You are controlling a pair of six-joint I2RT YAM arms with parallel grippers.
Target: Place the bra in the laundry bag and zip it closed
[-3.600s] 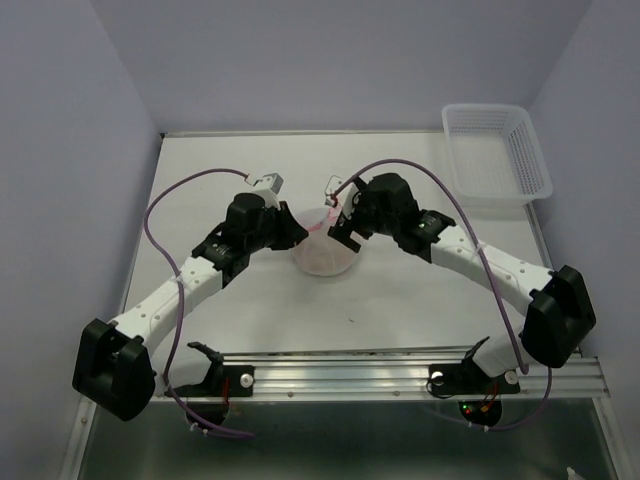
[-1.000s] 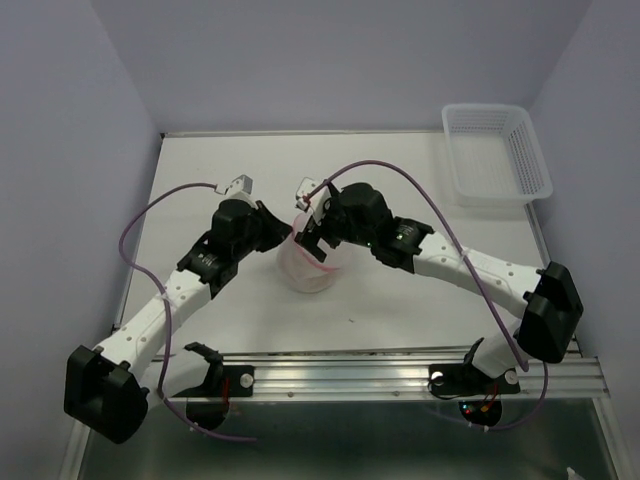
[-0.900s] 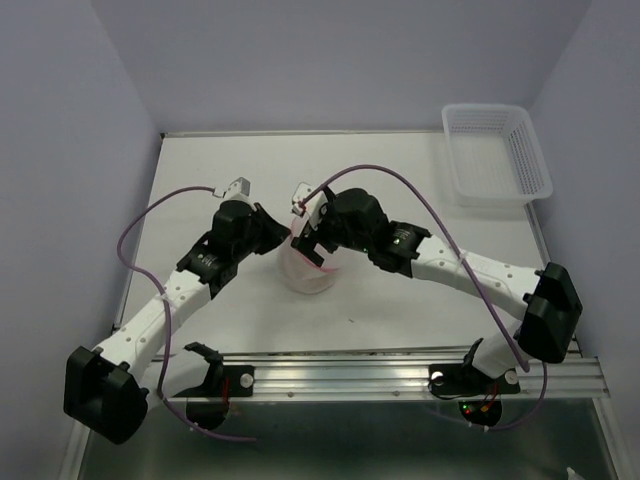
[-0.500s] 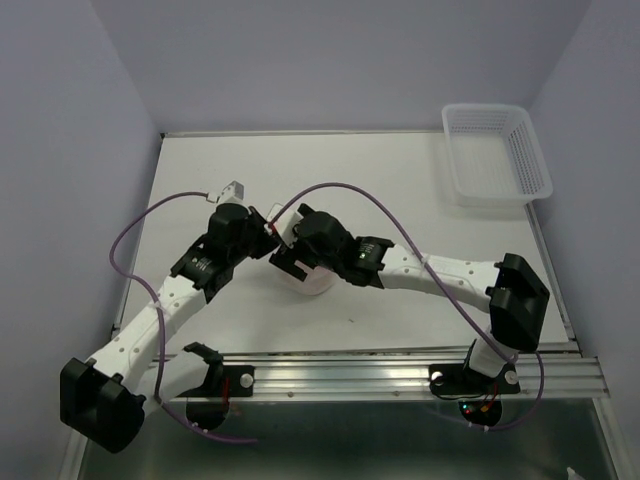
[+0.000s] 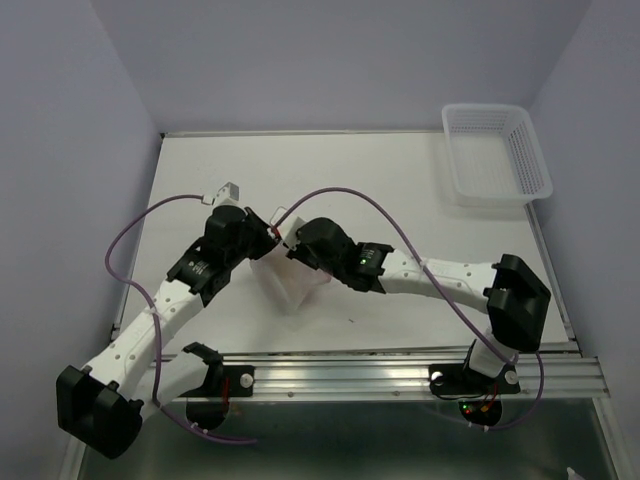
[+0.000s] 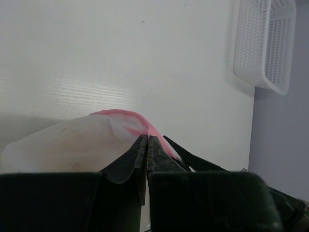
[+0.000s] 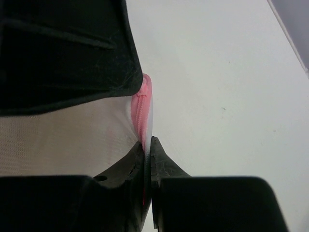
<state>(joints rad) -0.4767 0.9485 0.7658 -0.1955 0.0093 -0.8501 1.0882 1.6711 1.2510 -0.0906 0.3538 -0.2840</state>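
I am watching the left jaws and the right jaws, side by side, both clamping tight on the pink zipper rim (image 7: 144, 104) of the laundry bag (image 5: 293, 287), which is held up over the desk (image 5: 400, 190) left of centre, toward the near edge.

The laundry bag (image 5: 296, 287) is translucent white mesh with a pink zipper rim (image 7: 144, 104).

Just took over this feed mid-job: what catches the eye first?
Mid-scene, the left end effector and right end effector are each pinched shut on the pink zipper rim of the laundry bag. A white basket sits apart at the far right corner.
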